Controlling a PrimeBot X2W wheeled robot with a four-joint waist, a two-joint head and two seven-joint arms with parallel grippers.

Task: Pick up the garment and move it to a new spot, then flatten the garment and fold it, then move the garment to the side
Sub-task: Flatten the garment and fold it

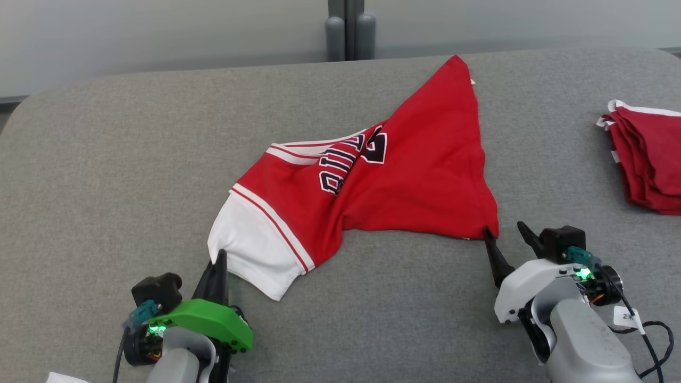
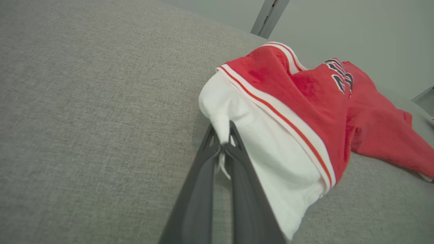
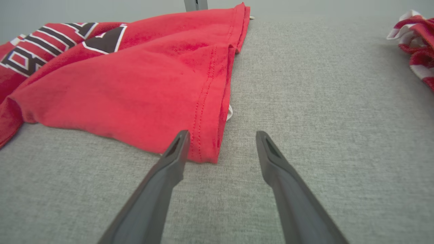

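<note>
The grey cloth-covered table [image 1: 106,159] spreads wide before me. On its middle lies the garment [image 1: 425,170], a red jersey, rumpled and only half spread. One red corner reaches toward the far edge, another comes down toward my right side, and a white sleeve [image 1: 250,250] banded with red and white stripes trails toward my left. Well apart from it, at the table's right edge, sits a pile of folded red cloth with white trim [image 1: 649,159]. Dark lettering edged in white [image 1: 340,170] is creased into a fold across the jersey's chest. My left pincer [image 2: 222,135] is pressed tight together on a pinch of the white sleeve's edge. The cloth bunches into a little peak between the fingertips, and a scrap of it hangs below them. My right pincer [image 3: 222,135] is spread wide, low over the table, with nothing in its grasp. The near red hem corner [image 3: 206,149] lies between its two fingers, close against the left-hand one in my right wrist view, while the other finger [image 3: 283,169] is over bare table. Whether the first finger touches the hem I cannot tell. A small white tag [image 3: 230,113] peeps out from under the hem just beyond.
</note>
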